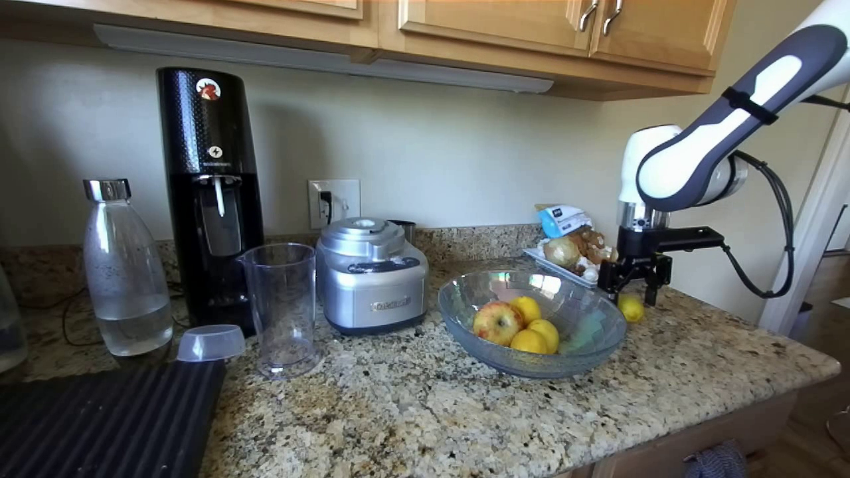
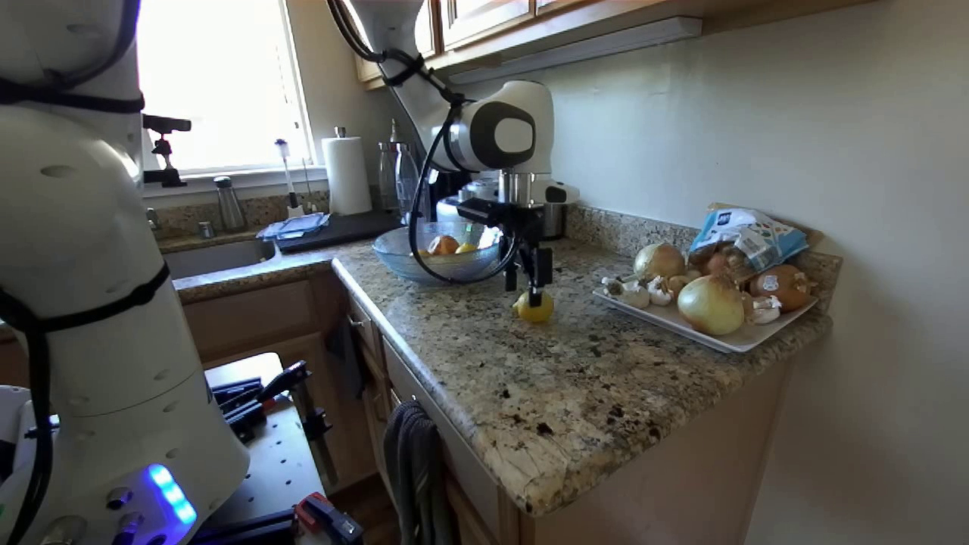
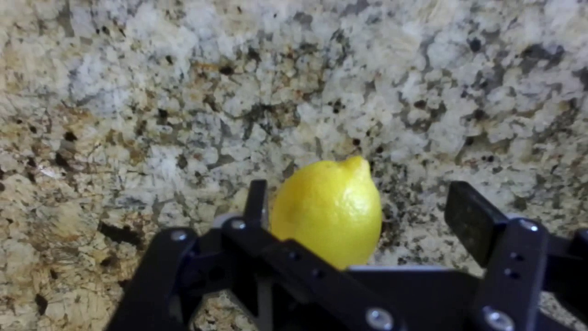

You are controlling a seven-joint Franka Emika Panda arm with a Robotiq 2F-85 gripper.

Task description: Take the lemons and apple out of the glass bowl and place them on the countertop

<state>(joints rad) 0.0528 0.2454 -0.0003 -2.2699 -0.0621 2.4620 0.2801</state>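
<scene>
Black and spread wide, the gripper [image 3: 358, 197] stands around a lemon [image 3: 326, 214] on the counter [image 1: 398, 418], clear of it on one side. To the left in an exterior view, the bowl [image 1: 591, 338] holds the apple [image 1: 497, 322] and three more lemons [image 1: 543, 334], a white dish [image 1: 544, 260] on the far side.

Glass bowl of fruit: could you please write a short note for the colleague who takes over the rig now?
Gripper: open around one lemon, with a gap on one side; not gripping.
Things: that lemon lies on the countertop; three visible lemons and the apple are in the glass bowl.
Done: one lemon is out.
Left: those three lemons and the apple, out onto the countertop.
</scene>
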